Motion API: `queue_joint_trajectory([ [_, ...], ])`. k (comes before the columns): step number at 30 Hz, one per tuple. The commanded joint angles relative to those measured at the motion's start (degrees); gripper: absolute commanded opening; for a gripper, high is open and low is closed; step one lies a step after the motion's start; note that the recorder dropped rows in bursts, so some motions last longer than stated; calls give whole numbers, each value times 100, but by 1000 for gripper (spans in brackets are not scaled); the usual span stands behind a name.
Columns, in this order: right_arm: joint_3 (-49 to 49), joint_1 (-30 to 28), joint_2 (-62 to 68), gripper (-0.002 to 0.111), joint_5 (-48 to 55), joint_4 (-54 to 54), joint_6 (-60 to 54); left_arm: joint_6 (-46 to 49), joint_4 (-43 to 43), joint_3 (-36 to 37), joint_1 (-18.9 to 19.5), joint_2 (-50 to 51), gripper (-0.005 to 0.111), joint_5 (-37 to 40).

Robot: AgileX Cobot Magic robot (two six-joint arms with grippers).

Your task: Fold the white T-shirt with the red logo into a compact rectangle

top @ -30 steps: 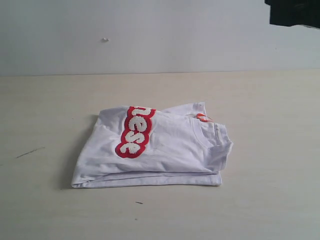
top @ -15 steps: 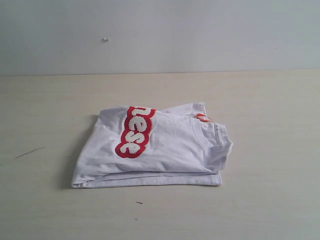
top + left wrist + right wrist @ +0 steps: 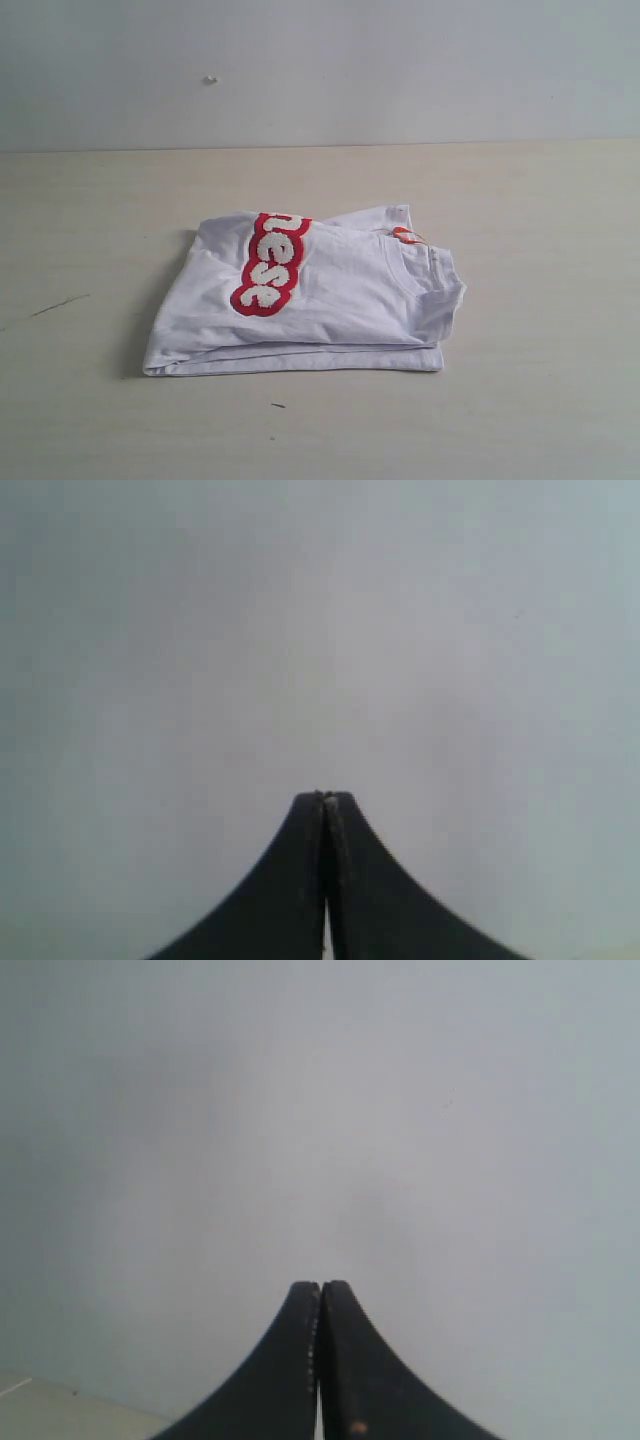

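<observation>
Exterior view: white T-shirt point(image 3: 330, 300) folded on table point(image 3: 540, 220), red logo point(image 3: 270, 263) up; left gripper point(image 3: 325, 798) and right gripper point(image 3: 320, 1286) both closed, empty.

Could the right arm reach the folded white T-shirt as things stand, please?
Probably yes: the folded white cotton T-shirt lies uncovered on the beige table; the right gripper, jaws shut, faces the wall.

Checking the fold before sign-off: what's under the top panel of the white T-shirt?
More folded layers of the white T-shirt show along its camera-side edge, resting on the table. How they lie inside is covered.
</observation>
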Motion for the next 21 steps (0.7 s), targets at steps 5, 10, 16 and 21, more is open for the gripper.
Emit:
queue_joint_trajectory([
  [5,472,7,-997,0,-309,-8,146,-46,-44,323,-41,-1196,0,8],
  [10,569,7,-1511,0,-333,3,248,-48,-34,644,-41,-2010,0,66],
  [16,569,7,-1640,0,-263,3,300,-48,-34,1076,-41,-2888,0,56],
  [21,569,7,-1645,0,-157,3,300,-48,-34,1320,-41,-3621,0,13],
])
